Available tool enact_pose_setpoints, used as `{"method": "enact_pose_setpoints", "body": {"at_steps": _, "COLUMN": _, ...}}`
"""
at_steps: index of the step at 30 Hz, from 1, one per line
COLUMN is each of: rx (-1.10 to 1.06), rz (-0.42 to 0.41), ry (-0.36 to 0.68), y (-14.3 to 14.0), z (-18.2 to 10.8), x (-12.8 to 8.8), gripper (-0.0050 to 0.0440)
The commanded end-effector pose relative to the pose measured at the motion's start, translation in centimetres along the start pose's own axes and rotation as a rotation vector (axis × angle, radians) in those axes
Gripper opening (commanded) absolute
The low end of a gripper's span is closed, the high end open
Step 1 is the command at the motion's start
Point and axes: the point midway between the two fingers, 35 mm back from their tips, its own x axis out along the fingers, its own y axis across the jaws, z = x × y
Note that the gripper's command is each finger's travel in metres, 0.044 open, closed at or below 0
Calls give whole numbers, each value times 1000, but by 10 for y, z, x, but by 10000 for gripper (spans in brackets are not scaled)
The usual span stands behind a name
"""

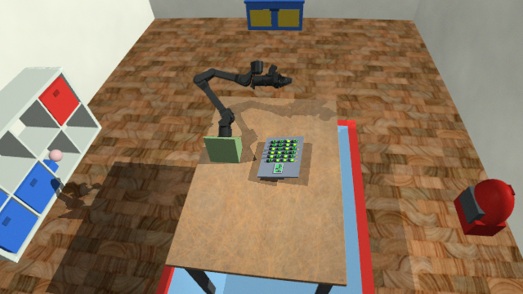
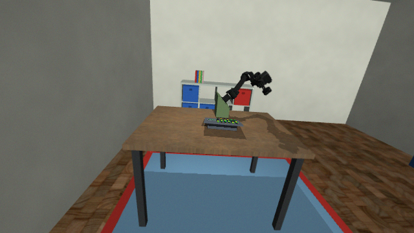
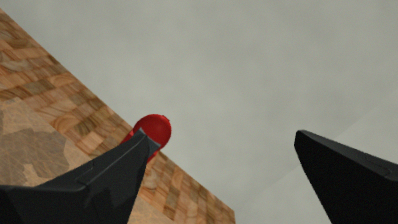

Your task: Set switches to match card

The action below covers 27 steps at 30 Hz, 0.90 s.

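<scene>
A grey panel point(image 1: 265, 171) point(image 2: 207, 122) lies on the wooden table point(image 1: 253, 229) point(image 2: 174, 133). It carries a grid of rocker switches point(image 1: 283, 149) point(image 2: 225, 121) with green halves and lit yellow lamps. The small card point(image 1: 279, 168) lies on the panel beside the grid; its squares are too small to read. My gripper point(image 1: 288, 81) point(image 2: 268, 90) point(image 3: 222, 140) is open and empty. It hangs high in the air, well away from the grid and near the table's far end. In the wrist view its two dark fingers frame wall, floor and a red round object.
A green box point(image 1: 223, 149) point(image 2: 222, 107) stands at the arm's base next to the panel. A white shelf point(image 1: 37, 155) point(image 2: 216, 94) stands off the table, a blue cabinet point(image 1: 274, 15) at the far wall. A red round object point(image 1: 486, 206) point(image 3: 156, 128) sits on the floor.
</scene>
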Motion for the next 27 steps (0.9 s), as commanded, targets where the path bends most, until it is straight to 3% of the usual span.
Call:
{"method": "enact_pose_setpoints", "body": {"at_steps": 1, "rx": -12, "rz": 7, "ry": 42, "y": -2, "z": -10, "x": 5, "gripper": 352}}
{"method": "enact_pose_setpoints", "body": {"at_steps": 7, "rx": -4, "rz": 115, "ry": 512, "y": -16, "z": -137, "x": 16, "gripper": 208}}
{"method": "enact_pose_setpoints", "body": {"at_steps": 11, "rx": 114, "rz": 209, "ry": 799, "y": -21, "z": -218, "x": -11, "gripper": 112}}
{"method": "enact_pose_setpoints", "body": {"at_steps": 14, "rx": 251, "rz": 284, "ry": 993, "y": -19, "z": -256, "x": -36, "gripper": 40}}
{"method": "enact_pose_setpoints", "body": {"at_steps": 16, "rx": 251, "rz": 284, "ry": 993, "y": -19, "z": -256, "x": -36, "gripper": 40}}
{"method": "enact_pose_setpoints", "body": {"at_steps": 18, "rx": 402, "rz": 344, "ry": 1140, "y": -14, "z": -281, "x": -60, "gripper": 0}}
{"method": "enact_pose_setpoints", "body": {"at_steps": 22, "rx": 683, "rz": 423, "ry": 1288, "y": -2, "z": -301, "x": -96, "gripper": 0}}
{"method": "enact_pose_setpoints", "body": {"at_steps": 27, "rx": 766, "rz": 441, "ry": 1315, "y": 1, "z": -304, "x": -105, "gripper": 0}}
